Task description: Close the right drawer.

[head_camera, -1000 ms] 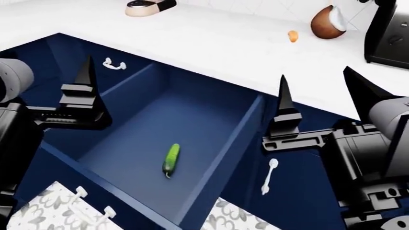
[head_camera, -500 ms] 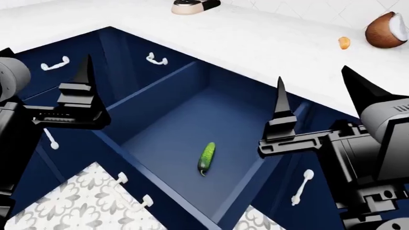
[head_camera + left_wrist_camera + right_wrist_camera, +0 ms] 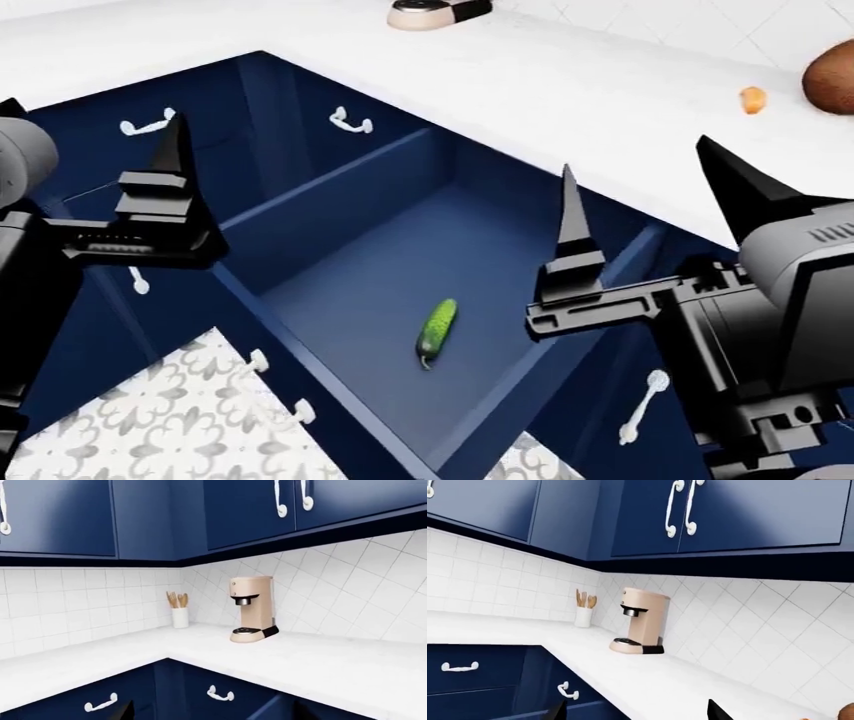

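Observation:
The right drawer [image 3: 350,262] is pulled far out from under the white counter, its navy box open to the head view. A green cucumber [image 3: 438,329] lies on the drawer's floor. The white handle [image 3: 279,384] on the drawer's front panel shows from above at its near edge. My left gripper [image 3: 91,115] hangs open above and left of the drawer's left wall, holding nothing. Over the drawer's right wall my right gripper [image 3: 634,158] is also open and empty. Neither touches the drawer. Only dark fingertips [image 3: 124,711] [image 3: 716,711] show in the wrist views.
A beige coffee machine [image 3: 252,610] [image 3: 639,622] [image 3: 434,12] stands on the white counter [image 3: 561,90], with a utensil cup [image 3: 179,615] in the corner. A coconut [image 3: 834,85] and a small orange item [image 3: 754,97] lie at the right. Narrower drawers with white handles [image 3: 350,120] flank the corner. Patterned floor [image 3: 147,420] lies below.
The head view has swung, so the drawer and counter now sit further right and more of the left cabinet run shows. The drawer stays pulled out; both grippers remain open.

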Controlling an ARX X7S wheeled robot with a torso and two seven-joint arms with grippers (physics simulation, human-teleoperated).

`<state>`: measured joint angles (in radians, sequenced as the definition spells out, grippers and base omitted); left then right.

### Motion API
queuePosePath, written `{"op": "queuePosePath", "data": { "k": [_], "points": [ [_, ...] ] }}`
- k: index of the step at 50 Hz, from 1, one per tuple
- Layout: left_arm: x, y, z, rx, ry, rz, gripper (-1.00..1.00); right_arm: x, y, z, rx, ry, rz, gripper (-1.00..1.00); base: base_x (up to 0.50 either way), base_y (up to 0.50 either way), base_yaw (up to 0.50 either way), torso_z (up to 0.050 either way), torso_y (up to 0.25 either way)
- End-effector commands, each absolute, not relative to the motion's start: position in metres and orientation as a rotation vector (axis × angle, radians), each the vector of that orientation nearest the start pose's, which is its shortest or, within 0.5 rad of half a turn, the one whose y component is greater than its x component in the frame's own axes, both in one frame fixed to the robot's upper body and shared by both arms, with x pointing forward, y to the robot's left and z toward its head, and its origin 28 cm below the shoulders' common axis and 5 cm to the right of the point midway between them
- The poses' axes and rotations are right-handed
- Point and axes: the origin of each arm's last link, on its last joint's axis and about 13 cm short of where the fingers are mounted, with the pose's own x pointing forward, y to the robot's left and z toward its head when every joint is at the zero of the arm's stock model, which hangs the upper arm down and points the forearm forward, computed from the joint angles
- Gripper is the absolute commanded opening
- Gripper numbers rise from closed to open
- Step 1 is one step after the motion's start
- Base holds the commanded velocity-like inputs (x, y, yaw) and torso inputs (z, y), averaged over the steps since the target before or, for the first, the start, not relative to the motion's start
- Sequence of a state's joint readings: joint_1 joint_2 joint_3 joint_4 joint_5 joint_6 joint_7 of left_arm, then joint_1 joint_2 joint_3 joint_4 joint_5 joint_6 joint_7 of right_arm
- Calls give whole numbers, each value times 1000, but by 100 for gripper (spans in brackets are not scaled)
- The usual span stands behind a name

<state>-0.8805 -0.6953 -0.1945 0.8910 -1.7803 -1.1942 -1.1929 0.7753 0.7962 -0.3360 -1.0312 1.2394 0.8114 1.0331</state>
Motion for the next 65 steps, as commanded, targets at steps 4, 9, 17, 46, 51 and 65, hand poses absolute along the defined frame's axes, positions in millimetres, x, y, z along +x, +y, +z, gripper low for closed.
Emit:
{"op": "queuePosePath", "data": {
  "k": [4, 9, 17, 46, 51, 65],
  "points": [
    [158, 242, 285, 66, -283, -13, 100, 164, -101, 248, -149, -355, 112, 100, 346, -361, 0, 0, 0],
    [159, 242, 284, 67, -282, -14, 100, 163, -101, 247, -151, -355, 113, 100, 346, -361, 0, 0, 0],
    [158, 242, 285, 66, -283, -13, 100, 162, -101, 248, -128, -369, 118, 100, 97, -101, 62, 0, 0],
    [158, 242, 286, 67, -286, -13, 100, 162, -100, 247, -177, -380, 121, 100, 0, 0, 500, 0, 0],
    [158, 242, 286, 68, -285, -14, 100, 161, -100, 248, -179, -383, 123, 100, 0, 0, 500, 0, 0],
    [157, 242, 287, 67, -285, -12, 100, 160, -98, 247, -185, -377, 135, 100, -31, 17, 464, 0, 0]
  ]
}}
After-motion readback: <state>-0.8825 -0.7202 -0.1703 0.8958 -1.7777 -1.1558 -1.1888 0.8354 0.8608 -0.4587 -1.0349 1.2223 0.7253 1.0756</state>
